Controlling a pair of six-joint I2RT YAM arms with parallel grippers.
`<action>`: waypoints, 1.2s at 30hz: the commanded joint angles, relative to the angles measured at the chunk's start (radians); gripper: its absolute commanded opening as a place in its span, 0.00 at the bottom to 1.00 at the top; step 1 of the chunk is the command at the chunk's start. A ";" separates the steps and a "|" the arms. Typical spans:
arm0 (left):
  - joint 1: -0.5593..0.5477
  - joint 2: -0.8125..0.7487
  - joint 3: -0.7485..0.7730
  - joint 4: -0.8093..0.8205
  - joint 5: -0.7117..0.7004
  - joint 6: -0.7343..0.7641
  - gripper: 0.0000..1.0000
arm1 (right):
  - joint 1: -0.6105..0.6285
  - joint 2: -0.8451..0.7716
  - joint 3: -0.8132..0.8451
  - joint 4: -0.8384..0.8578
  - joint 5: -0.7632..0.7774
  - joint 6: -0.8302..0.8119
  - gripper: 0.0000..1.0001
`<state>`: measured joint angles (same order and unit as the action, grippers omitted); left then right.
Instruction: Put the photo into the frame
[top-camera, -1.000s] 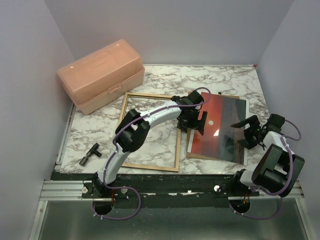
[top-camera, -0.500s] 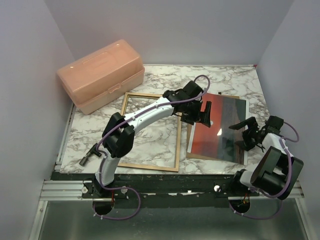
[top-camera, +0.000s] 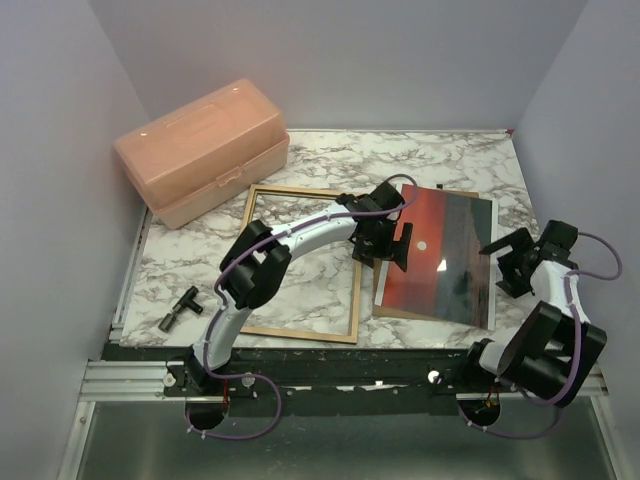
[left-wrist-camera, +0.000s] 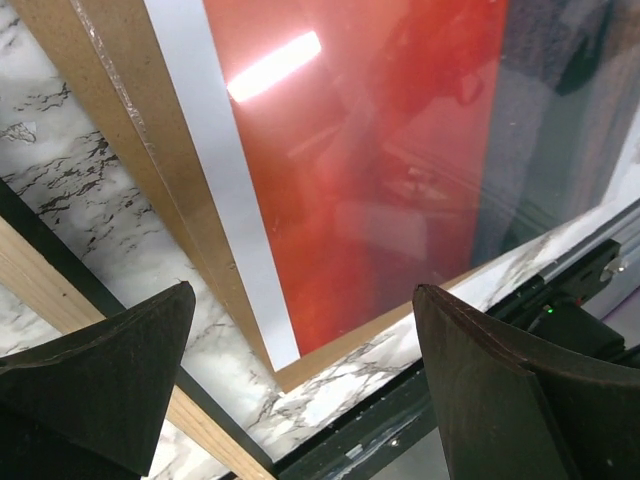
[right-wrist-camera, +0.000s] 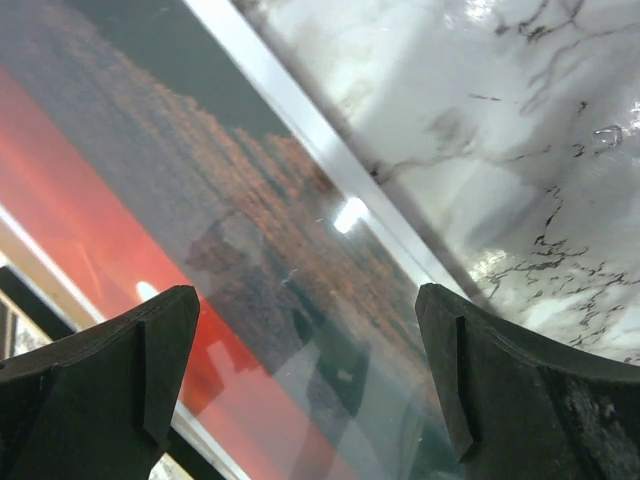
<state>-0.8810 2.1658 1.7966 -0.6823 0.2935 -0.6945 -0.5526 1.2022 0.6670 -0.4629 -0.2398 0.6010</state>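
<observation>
- The photo (top-camera: 445, 250) lies face up on the brown backing board (left-wrist-camera: 170, 180), to the right of the frame (top-camera: 300, 333). None of it is inside the frame.
- The frame lies flat on the marble table (top-camera: 460, 165) with its tan wood side up. Its opening shows bare marble, and its right rail runs just beside the board's left edge.
- The left gripper (top-camera: 385, 243) hangs over the photo's left border, near its near-left corner. Its claw is spread wide and grips nothing.
- The right gripper (top-camera: 503, 262) sits at the photo's right edge, claw likewise wide apart and empty. Neither fingertip touches the print.
- To my eye the step in hand is the pick-up: both arms are lining up on opposite edges of the print.
- Next, I'd say, a finger has to get under the white border to lift the glossy sheet off the board without taking the board with it.
- After that the print needs carrying left and laying squarely in the frame's opening. It looks floppy, so holding two edges should help.
- The pink storage box (top-camera: 205, 150) and a small black T-shaped part (top-camera: 180, 308) sit well apart to the left.
</observation>
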 joint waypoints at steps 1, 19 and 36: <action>-0.003 0.026 0.001 0.018 -0.015 -0.011 0.94 | 0.002 0.095 -0.038 0.020 0.057 0.009 1.00; -0.006 0.122 0.042 0.057 0.050 -0.033 0.93 | 0.002 0.218 -0.107 0.123 -0.082 0.021 1.00; 0.026 -0.049 -0.039 0.241 0.173 -0.095 0.93 | 0.002 0.069 -0.169 0.050 -0.346 0.010 0.99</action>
<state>-0.8497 2.1960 1.7626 -0.6144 0.3382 -0.7460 -0.5716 1.2972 0.5537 -0.2092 -0.3988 0.5793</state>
